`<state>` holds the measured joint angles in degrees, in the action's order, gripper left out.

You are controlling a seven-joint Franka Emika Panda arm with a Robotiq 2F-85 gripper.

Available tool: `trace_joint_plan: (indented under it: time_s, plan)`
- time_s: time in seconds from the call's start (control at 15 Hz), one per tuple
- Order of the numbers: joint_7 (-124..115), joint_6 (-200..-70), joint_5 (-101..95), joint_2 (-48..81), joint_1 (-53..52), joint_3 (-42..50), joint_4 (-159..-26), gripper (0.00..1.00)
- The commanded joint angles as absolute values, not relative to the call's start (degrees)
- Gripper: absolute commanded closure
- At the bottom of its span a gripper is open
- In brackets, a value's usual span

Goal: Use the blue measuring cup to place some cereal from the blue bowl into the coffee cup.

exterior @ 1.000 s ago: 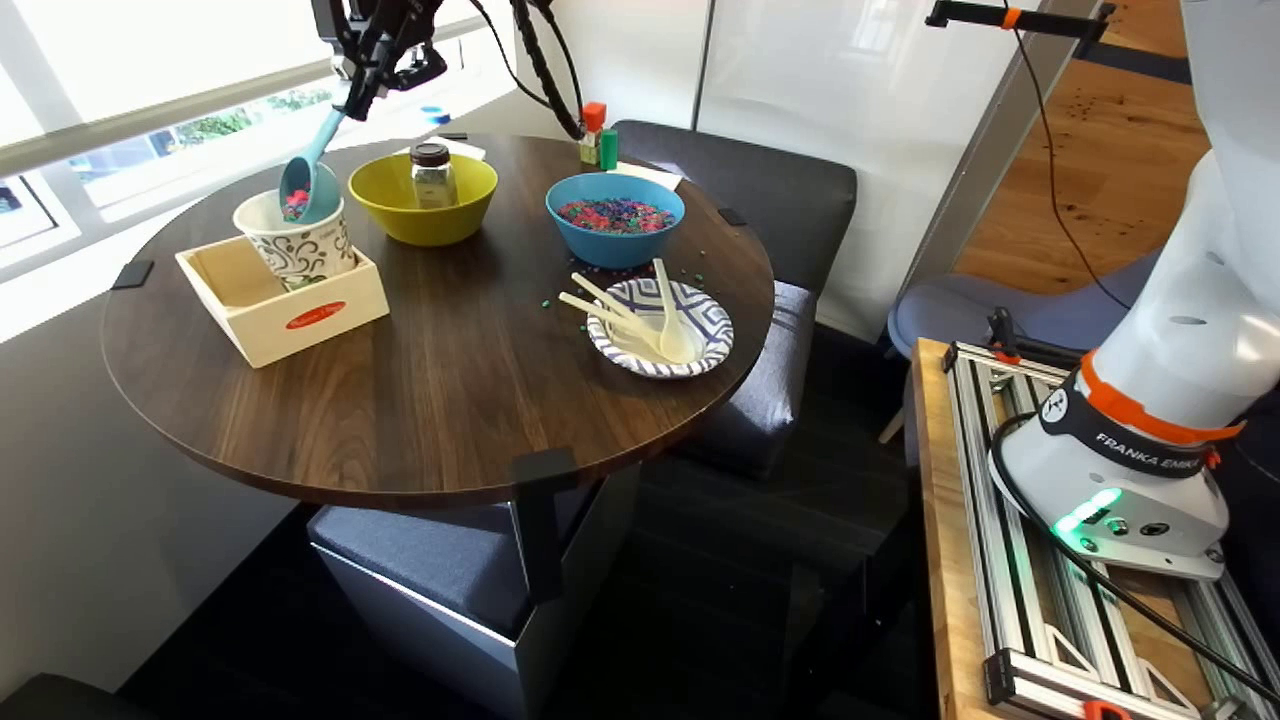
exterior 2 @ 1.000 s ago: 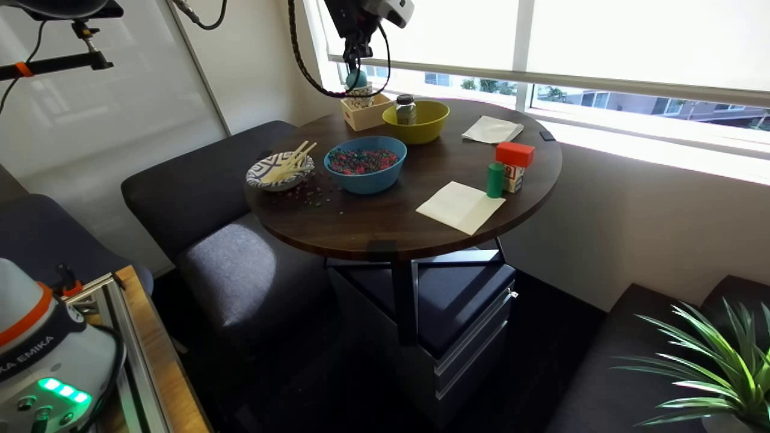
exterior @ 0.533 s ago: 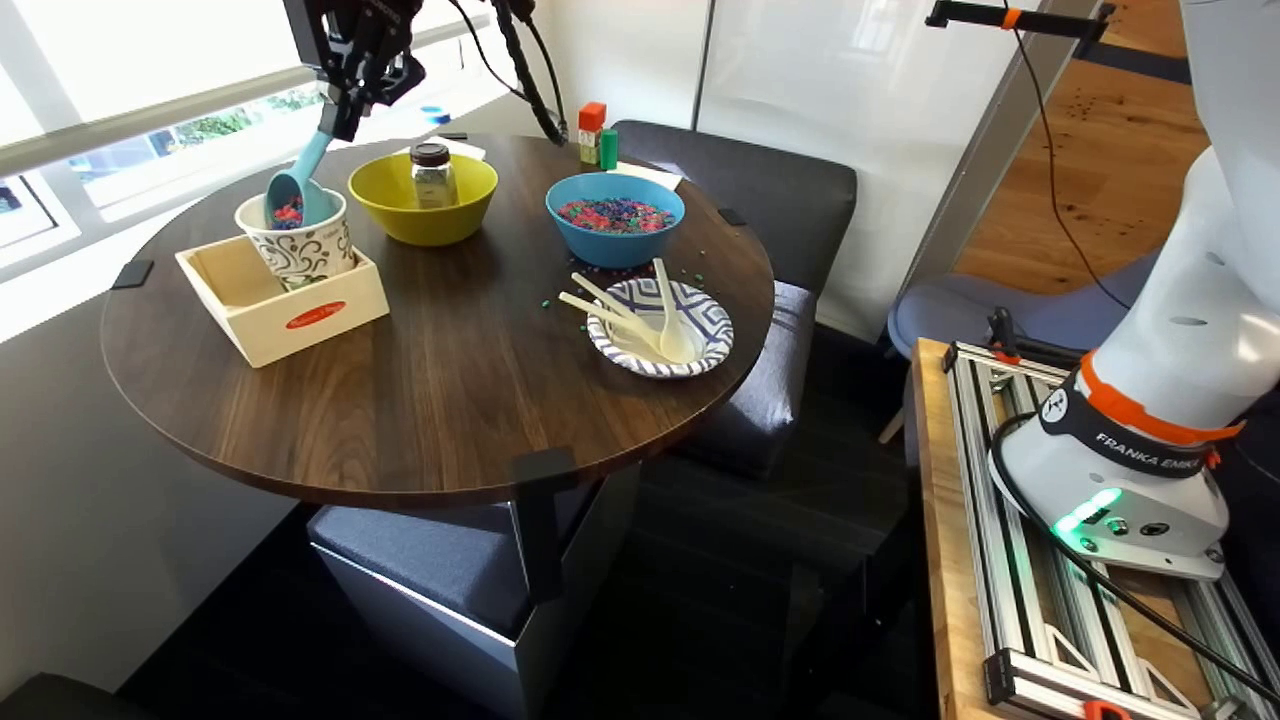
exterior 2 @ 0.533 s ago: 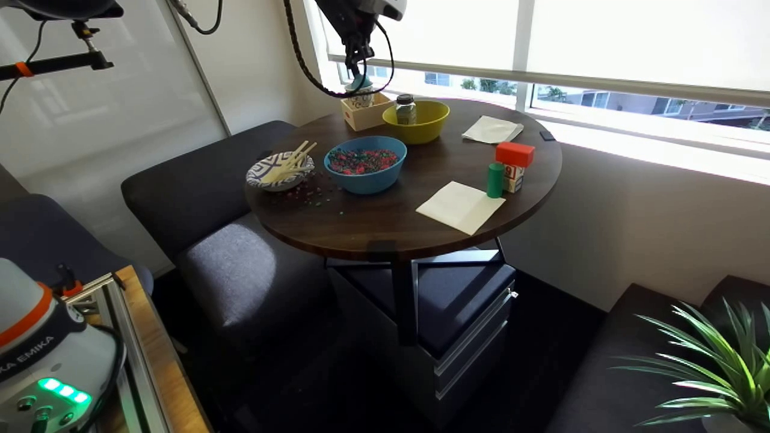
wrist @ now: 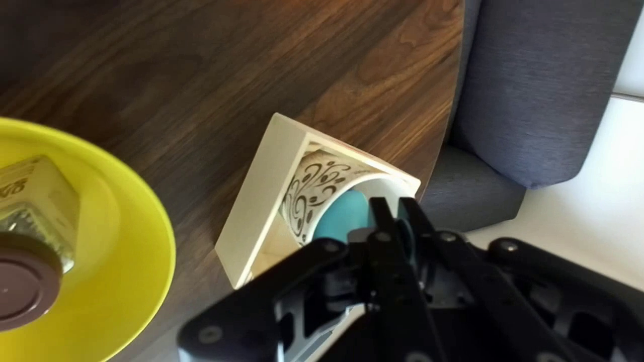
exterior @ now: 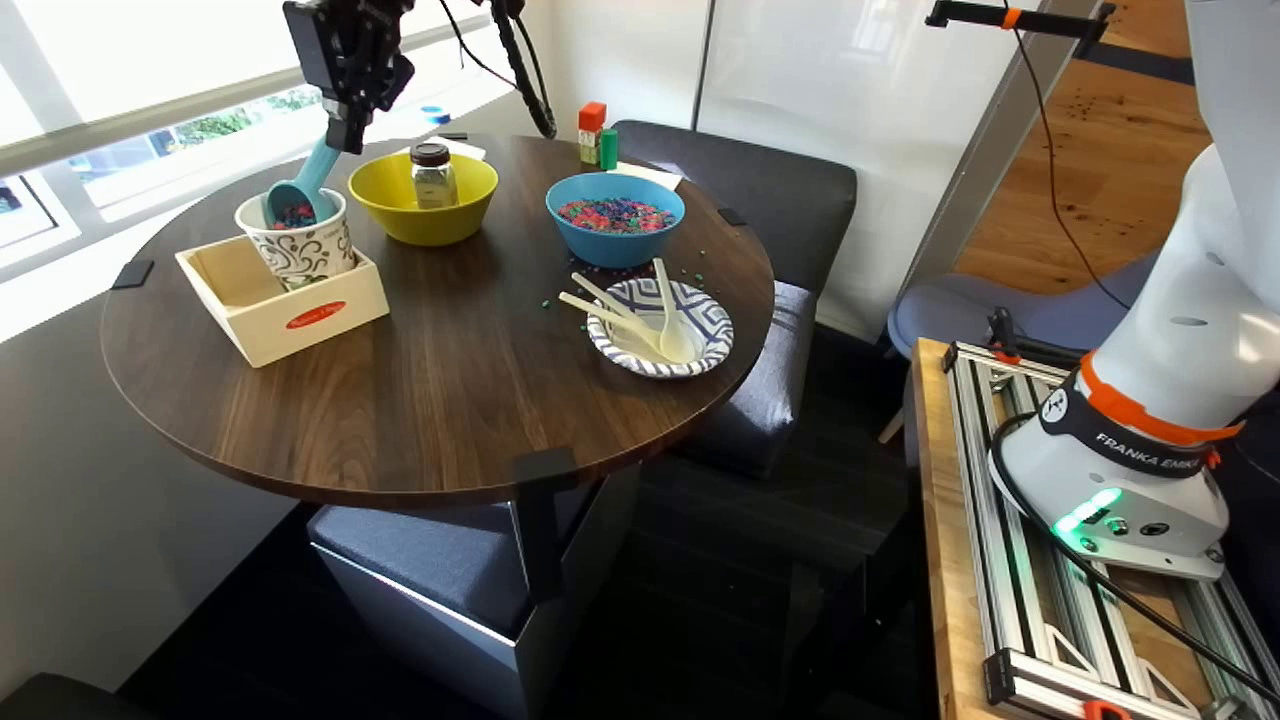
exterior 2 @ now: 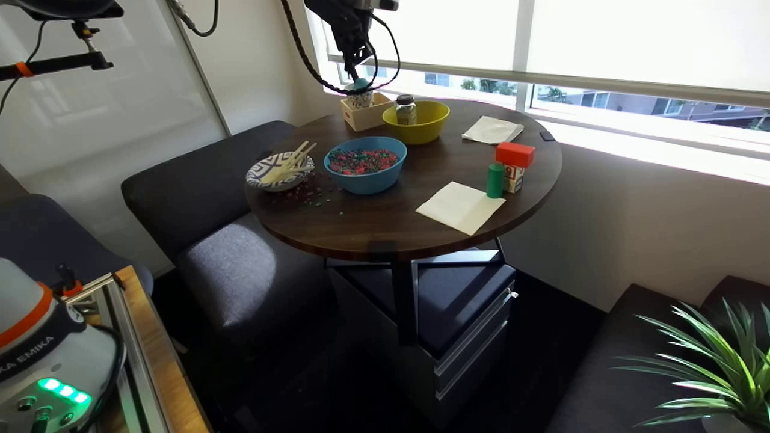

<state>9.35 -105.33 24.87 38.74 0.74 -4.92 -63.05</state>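
Observation:
My gripper (exterior: 345, 138) is shut on the handle of the blue measuring cup (exterior: 320, 168), above the coffee cup (exterior: 305, 250). The scoop's bowl sits tilted inside the coffee cup's mouth, and some cereal (exterior: 297, 213) shows in it. In the wrist view, the scoop's teal back (wrist: 344, 216) lies within the white rim, partly behind my gripper (wrist: 393, 202). How much cereal lies in the coffee cup is hidden. More cereal (exterior 2: 364, 161) fills part of the blue bowl (exterior 2: 373, 183), across the table.
The coffee cup stands in a light wooden tray (exterior: 290, 330). Beside it is a yellow bowl (exterior: 425, 225) with a dark-lidded jar (exterior: 433, 178). A patterned plate (exterior: 715, 330) with utensils, loose cereal bits, napkins (exterior 2: 462, 207) and a red-topped box (exterior 2: 515, 155) are also on the table.
My gripper has come down and shifted slightly, keeping its hold on the measuring cup. The scoop has sunk a little further into the coffee cup's mouth.

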Motion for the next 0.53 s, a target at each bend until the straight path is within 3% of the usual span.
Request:
trace_joint_plan:
  time_s: [0.0,0.47]
  plan:
    - [13.73,-110.54,20.09,36.43,0.60,-5.40,-66.32,0.98]
    - [19.69,-118.00,20.19,33.23,1.25,-7.70,-71.84,0.98]
